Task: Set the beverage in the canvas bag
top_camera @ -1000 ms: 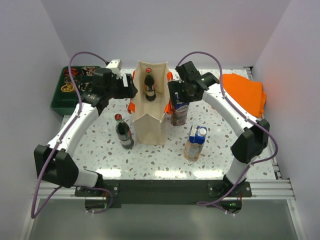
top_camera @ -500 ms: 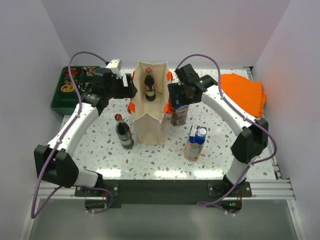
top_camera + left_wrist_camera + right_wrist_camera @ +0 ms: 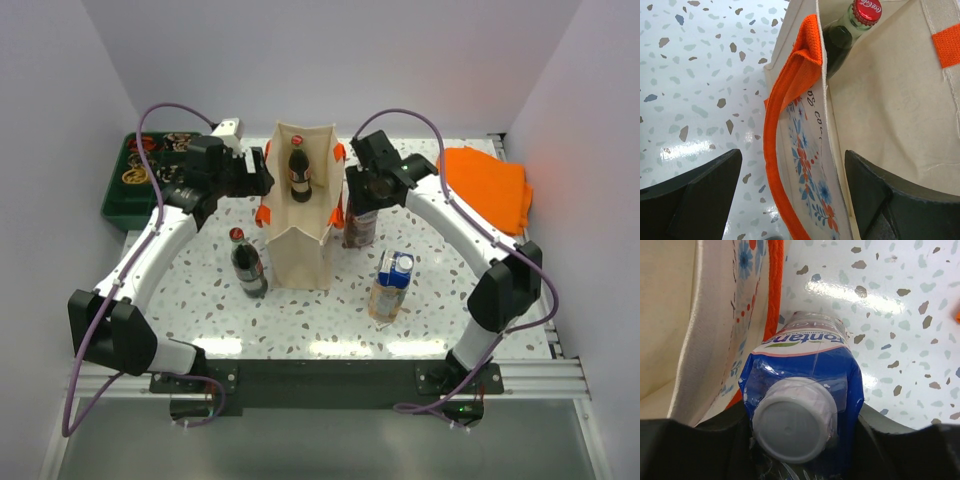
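Observation:
The canvas bag (image 3: 298, 245) stands upright mid-table, beige with orange handles, and a cola bottle (image 3: 298, 172) is inside it. My left gripper (image 3: 262, 180) is open, its jaws astride the bag's left wall (image 3: 890, 100) and orange handle (image 3: 785, 100); the bottle's red cap (image 3: 866, 11) shows inside. Right of the bag stands a beverage carton (image 3: 358, 228) with a blue top and white cap (image 3: 792, 425). My right gripper (image 3: 358, 195) sits on top of this carton (image 3: 805, 360), fingers pressed on both sides of its top. The bag's flowered side (image 3: 742, 270) is just left of it.
A second carton (image 3: 390, 285) stands nearer the front right, and a second cola bottle (image 3: 247, 263) stands left of the bag. A folded orange cloth (image 3: 488, 185) lies at the back right. A green tray (image 3: 135, 180) of small items sits at the back left.
My right gripper has dropped slightly over the carton beside the bag and its jaws have closed in on the carton's top. The left arm and the bag have not moved.

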Robot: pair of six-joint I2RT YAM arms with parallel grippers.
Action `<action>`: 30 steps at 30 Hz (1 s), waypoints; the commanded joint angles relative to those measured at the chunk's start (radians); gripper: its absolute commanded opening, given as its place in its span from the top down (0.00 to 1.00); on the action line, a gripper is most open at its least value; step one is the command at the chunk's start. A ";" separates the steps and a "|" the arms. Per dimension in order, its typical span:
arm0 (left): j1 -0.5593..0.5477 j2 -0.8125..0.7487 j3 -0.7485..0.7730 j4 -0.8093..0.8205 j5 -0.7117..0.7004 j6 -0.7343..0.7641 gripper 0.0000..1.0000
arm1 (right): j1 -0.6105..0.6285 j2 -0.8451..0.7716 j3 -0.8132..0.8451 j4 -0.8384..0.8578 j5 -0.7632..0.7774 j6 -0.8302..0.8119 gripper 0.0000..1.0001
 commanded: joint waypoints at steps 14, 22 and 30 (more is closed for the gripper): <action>-0.004 -0.026 -0.001 0.029 0.006 0.010 0.12 | -0.006 -0.072 0.225 -0.103 0.114 -0.004 1.00; -0.004 -0.033 0.000 0.035 0.021 0.010 0.12 | -0.006 -0.077 0.381 -0.122 0.134 -0.012 1.00; -0.002 -0.041 0.017 0.039 0.038 0.008 0.11 | -0.004 -0.012 0.677 -0.204 0.149 -0.046 1.00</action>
